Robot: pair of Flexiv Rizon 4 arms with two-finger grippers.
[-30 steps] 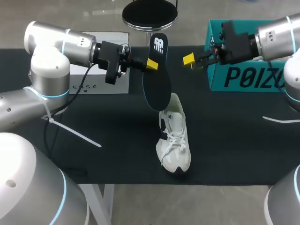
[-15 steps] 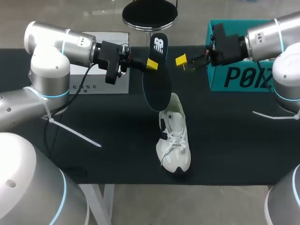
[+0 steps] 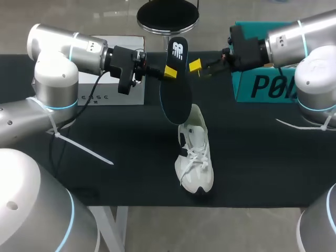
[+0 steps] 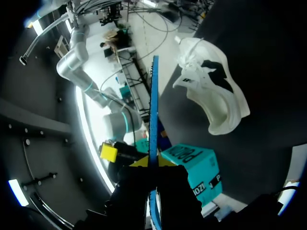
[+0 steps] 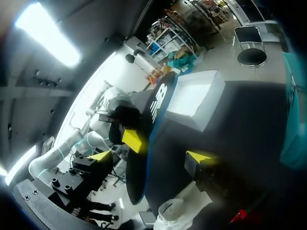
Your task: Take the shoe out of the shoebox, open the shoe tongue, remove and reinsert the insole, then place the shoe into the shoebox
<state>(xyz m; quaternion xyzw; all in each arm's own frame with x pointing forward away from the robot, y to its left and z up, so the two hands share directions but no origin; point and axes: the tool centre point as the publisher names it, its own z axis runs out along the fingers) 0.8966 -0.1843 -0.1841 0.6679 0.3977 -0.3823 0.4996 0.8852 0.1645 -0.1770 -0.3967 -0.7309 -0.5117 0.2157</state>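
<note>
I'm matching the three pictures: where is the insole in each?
Head view: insole hangs from the left gripper, above the shoe.
Left wrist view: insole edge-on in the left gripper, shoe beyond.
Right wrist view: insole ahead of the right gripper, shoe under it.
Shared landmark: the shoe.

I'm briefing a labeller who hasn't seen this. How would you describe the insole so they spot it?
On the black table lies a white shoe. Above its heel end, held upright by the left gripper, is the insole. It alone is a thin dark oval sheet with a white logo near its upper end.
</note>
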